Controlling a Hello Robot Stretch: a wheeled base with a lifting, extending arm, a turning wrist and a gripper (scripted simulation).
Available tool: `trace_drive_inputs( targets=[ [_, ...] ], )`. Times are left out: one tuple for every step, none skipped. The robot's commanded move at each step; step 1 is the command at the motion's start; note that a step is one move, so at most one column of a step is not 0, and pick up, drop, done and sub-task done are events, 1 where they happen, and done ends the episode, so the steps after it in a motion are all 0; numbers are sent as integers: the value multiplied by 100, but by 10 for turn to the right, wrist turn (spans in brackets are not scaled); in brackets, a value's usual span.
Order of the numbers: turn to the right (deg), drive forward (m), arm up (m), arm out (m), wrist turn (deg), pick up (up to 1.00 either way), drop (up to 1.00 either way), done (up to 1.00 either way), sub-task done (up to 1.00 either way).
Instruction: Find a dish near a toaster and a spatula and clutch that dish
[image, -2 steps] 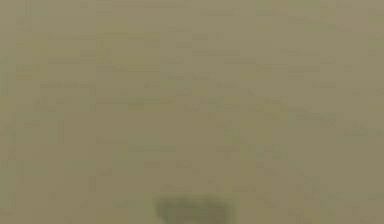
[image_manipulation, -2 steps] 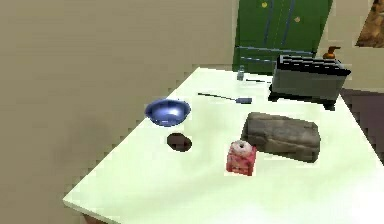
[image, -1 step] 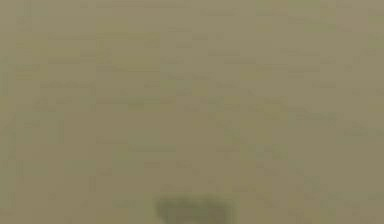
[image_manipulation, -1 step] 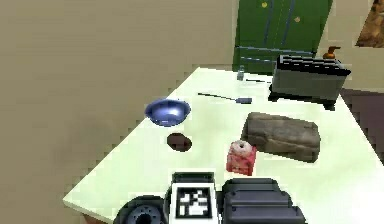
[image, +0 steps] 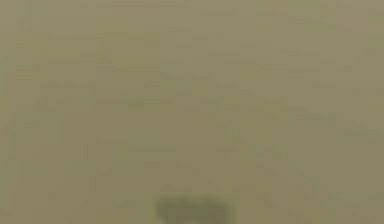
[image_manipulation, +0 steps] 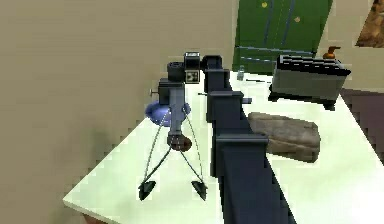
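Spanning the pale green table (image_manipulation: 115, 172), the dark arm (image_manipulation: 235, 150) ends in jaws with thin fingers (image_manipulation: 148, 185) slanting down. They are spread wide apart, and they hold nothing. Blue dish (image_manipulation: 154, 113) on the table just behind them. Toaster (image_manipulation: 310, 78) well apart at the far edge. Forward view: bare beige wall (image: 190, 90).

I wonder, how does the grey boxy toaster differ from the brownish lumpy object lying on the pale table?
The grey boxy toaster has straight edges and stands tall; the brownish lumpy object is low, rounded and irregular. The toaster is grey with a dark base; the lumpy object is dull brown-grey. The toaster sits farther up the picture, the lumpy object lower, close beside the dark square arm. Both rest on the pale table, right of the arm.
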Motion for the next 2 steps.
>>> trace_drive_inputs(
  targets=[
    [0, 0, 0, 0, 450, 0, 0, 0, 0],
    [0, 0, 0, 0, 450, 0, 0, 0, 0]
  ],
)
